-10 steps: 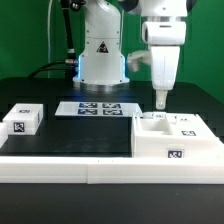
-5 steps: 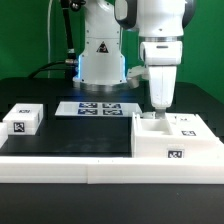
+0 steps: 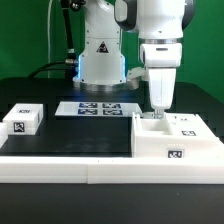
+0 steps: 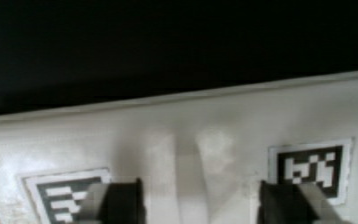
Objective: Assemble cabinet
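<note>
**Pincer set astride the cabinet's far-left corner**

Cabinet (image 3: 195, 140) work had me at the exterior view's right, where the big white case sat on the black counter (image 3: 80, 135), tight against the long white border rail (image 3: 100, 172) along the near edge. I judged that the rail was there to square the case up, so it would not slide when I pressed on it.

My pincer (image 3: 158, 107) hung straight down over the case's far-left corner, tips at the level of its top rim. In the wrist view my two fingers (image 4: 119, 203) stood apart, one on each side of a low raised ridge (image 4: 190, 150) in the white plastic, with a marker tag (image 4: 314, 165) beside each finger. I saw a gap between each pad and the ridge, so the pincer was released and grasping nothing. I took the straddle to be deliberate: centred on the ridge, both pads would meet it together.

The small tagged block (image 3: 22, 121), one of the cabinet's loose parts, lay well apart at the exterior view's left, near the rail. The marker board (image 3: 95, 108) lay flat farther back, clear of both.

My guess was that the assembly was at an early step, with the block not yet fitted.
</note>
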